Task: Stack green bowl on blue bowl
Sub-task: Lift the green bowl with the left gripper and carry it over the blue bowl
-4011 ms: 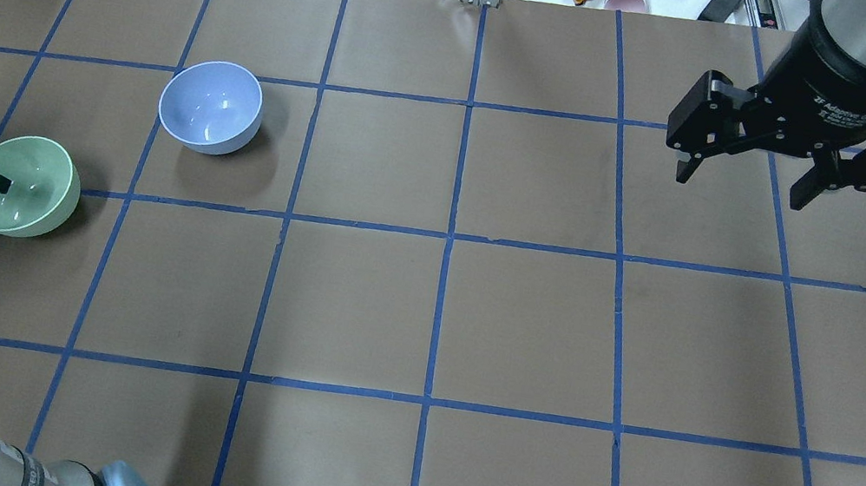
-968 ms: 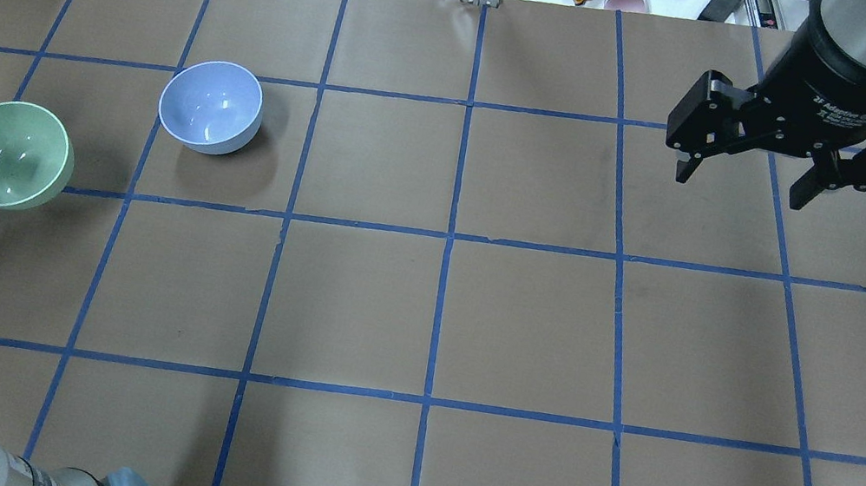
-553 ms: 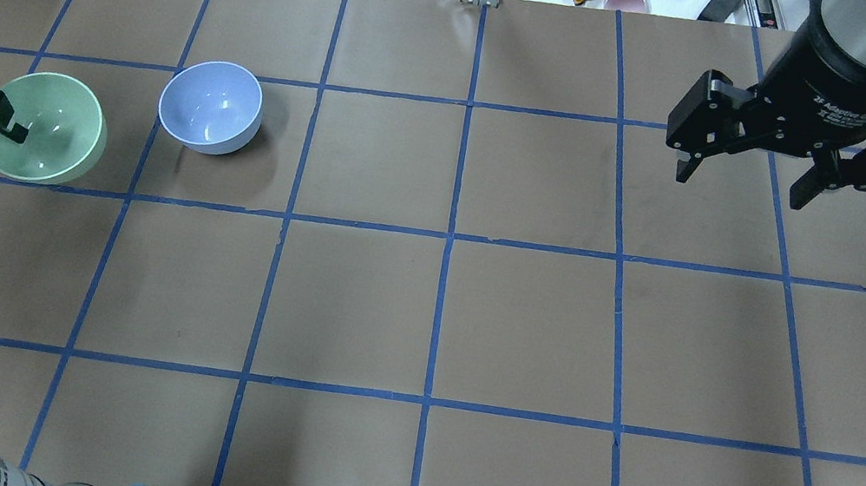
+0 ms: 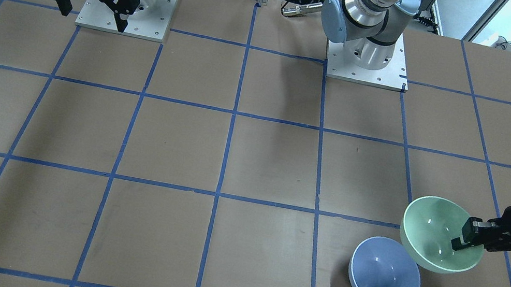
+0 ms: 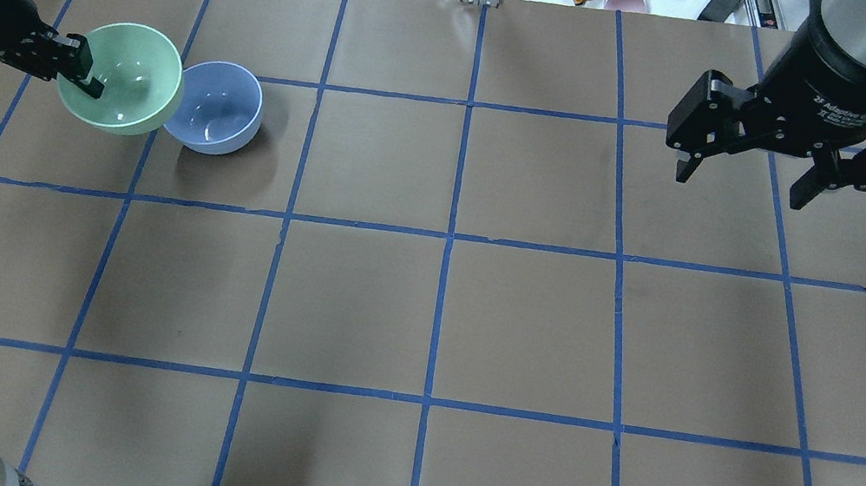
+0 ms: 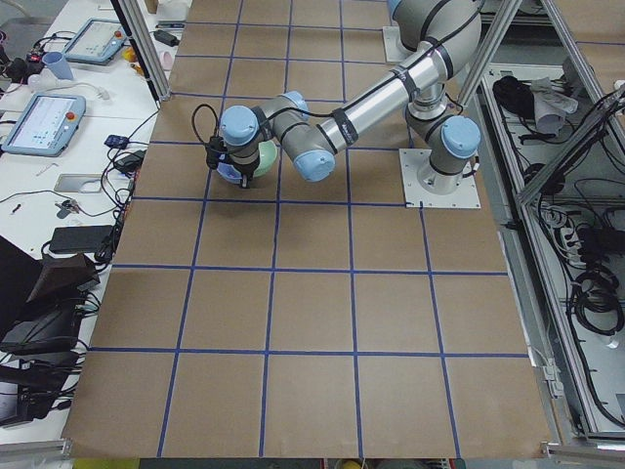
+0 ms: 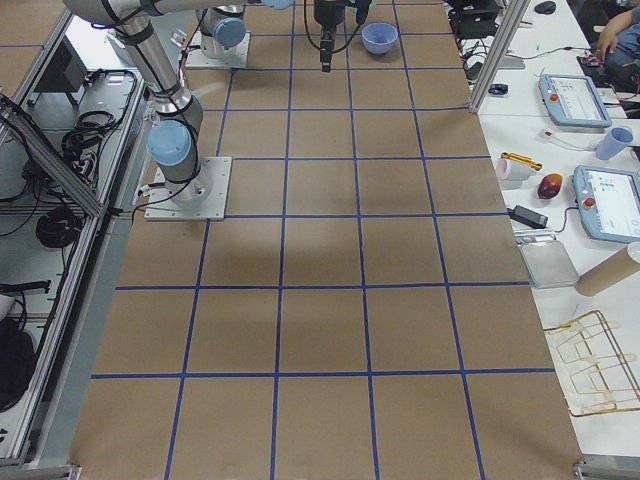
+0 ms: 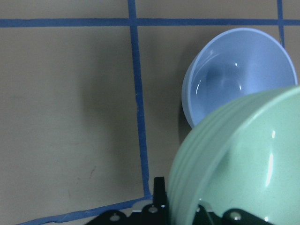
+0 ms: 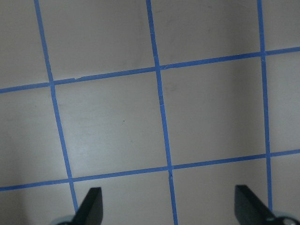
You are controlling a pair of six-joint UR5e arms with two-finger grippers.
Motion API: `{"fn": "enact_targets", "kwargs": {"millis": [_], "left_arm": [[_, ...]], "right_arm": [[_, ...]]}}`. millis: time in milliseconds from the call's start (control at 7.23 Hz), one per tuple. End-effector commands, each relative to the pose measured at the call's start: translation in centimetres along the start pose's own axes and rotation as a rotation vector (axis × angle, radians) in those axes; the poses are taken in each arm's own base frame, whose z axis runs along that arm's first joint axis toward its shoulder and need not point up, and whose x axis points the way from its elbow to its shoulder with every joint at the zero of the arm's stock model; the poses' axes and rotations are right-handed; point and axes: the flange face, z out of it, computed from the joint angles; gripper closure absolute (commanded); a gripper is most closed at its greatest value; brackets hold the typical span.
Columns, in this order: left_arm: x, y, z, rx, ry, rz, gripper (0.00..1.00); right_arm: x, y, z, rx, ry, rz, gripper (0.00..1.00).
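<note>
The green bowl (image 5: 134, 74) is round, so it has no long axis. Its mouth faces up with a slight tilt. It hangs off the table (image 5: 524, 329) in the left gripper (image 5: 92, 83), whose jaws are pinched on the bowl's wall at the rim, one finger inside and one outside. In the overhead view the bowl's right edge overlaps the left rim of the blue bowl (image 5: 219, 110). The blue bowl sits upright on the brown paper, mouth up, at the far left of the table. The left wrist view shows the green bowl partly above the blue one but not centred over it.

Four seconds ago the green bowl sat nearer the robot, well apart from the blue bowl, with the gripper already on its rim. Since then it has been lifted and carried forward and to the right until it overlaps the blue bowl's rim. The blue bowl has not moved, and neither has the right gripper (image 5: 739, 189). That gripper hangs above the table's far right with its jaws spread wide and holding nothing.

Its wrist carries white lettering reading "2F Adaptive" (the rest is cut off).
</note>
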Motion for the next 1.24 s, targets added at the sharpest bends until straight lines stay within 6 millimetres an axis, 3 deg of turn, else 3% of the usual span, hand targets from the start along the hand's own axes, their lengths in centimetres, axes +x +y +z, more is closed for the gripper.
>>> {"fn": "enact_targets", "kwargs": {"millis": [0, 415, 1106], "left_arm": [[3.3, -3.2, 1.1, -0.009, 0.009, -0.039, 1.0], [3.8, -4.4, 3.9, -0.05, 0.022, -0.046, 1.0], [3.8, -4.7, 5.4, -0.067, 0.03, -0.042, 1.0]], "right_arm": [[0.0, 0.0, 0.0, -0.001, 0.0, 0.0, 0.0], [0.0, 0.0, 0.0, 0.001, 0.0, 0.0, 0.0], [0.0, 0.0, 0.0, 0.001, 0.0, 0.0, 0.0]]}}
